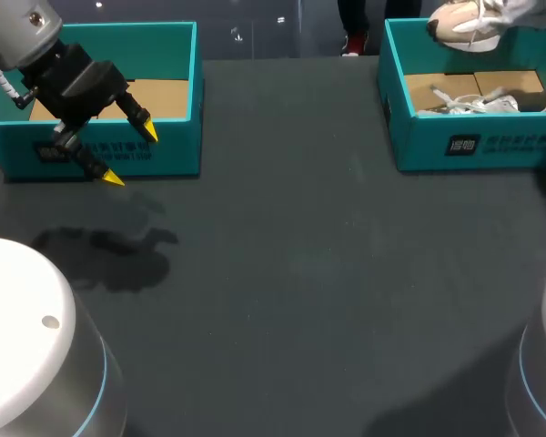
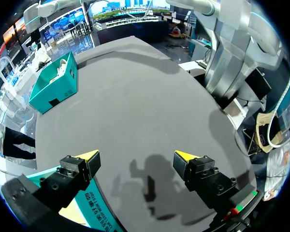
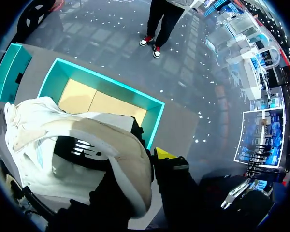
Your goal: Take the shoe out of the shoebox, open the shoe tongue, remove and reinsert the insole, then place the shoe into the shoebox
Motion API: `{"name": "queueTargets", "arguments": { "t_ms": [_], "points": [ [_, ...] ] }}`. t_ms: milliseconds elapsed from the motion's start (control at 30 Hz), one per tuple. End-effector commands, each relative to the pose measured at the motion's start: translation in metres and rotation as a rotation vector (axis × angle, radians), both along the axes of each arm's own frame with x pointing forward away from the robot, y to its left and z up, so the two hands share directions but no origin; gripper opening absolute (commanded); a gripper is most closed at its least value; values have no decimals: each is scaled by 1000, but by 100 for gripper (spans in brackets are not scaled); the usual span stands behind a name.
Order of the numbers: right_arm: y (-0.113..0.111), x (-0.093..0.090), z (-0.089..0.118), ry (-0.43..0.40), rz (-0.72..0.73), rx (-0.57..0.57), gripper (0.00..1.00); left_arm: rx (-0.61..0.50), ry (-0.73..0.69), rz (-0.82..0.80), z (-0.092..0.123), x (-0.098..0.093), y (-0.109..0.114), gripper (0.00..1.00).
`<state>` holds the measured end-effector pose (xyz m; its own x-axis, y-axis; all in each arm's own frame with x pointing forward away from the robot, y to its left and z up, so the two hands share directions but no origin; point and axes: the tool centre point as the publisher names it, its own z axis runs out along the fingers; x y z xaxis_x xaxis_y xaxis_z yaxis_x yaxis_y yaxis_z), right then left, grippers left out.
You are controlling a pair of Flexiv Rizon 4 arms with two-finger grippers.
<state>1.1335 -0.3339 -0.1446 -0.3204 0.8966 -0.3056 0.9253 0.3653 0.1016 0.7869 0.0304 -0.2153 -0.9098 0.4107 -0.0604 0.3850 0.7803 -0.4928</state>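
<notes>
A beige and white shoe (image 1: 462, 25) hangs above the back of the right teal shoebox (image 1: 464, 146). In the right wrist view my right gripper (image 3: 152, 157) is shut on the shoe (image 3: 87, 145) at its padded rim. Only one yellow tip (image 3: 164, 153) shows; the shoe hides the other. The box's cardboard floor (image 3: 94, 101) lies under the shoe. My left gripper (image 1: 132, 157) hangs open and empty over the front wall of the left teal shoebox (image 1: 164, 162). In the left wrist view that gripper (image 2: 135, 157) is spread wide above the bare table.
Something white with laces (image 1: 478, 103), seemingly a second shoe, lies in the right shoebox. The left shoebox shows only its cardboard floor (image 1: 159, 96). The dark table (image 1: 291, 273) stretches between the two boxes. My arms' white bases sit at the near corners.
</notes>
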Motion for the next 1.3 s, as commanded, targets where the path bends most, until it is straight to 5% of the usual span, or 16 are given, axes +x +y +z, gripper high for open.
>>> {"name": "queueTargets", "arguments": {
  "t_ms": [33,633,867,1300],
  "points": [
    [3,1,-15,-6,-65,-3,0,2,-1,0,0,-1,0,100],
    [6,1,-23,-34,-87,3,0,2,-1,0,0,-1,0,100],
    [5,1,-53,-37,-174,43,0,2,-1,0,0,-1,0,100],
    [-4,8,-79,-56,-271,-7,0,2,-1,0,0,-1,0,100]
  ]
}}
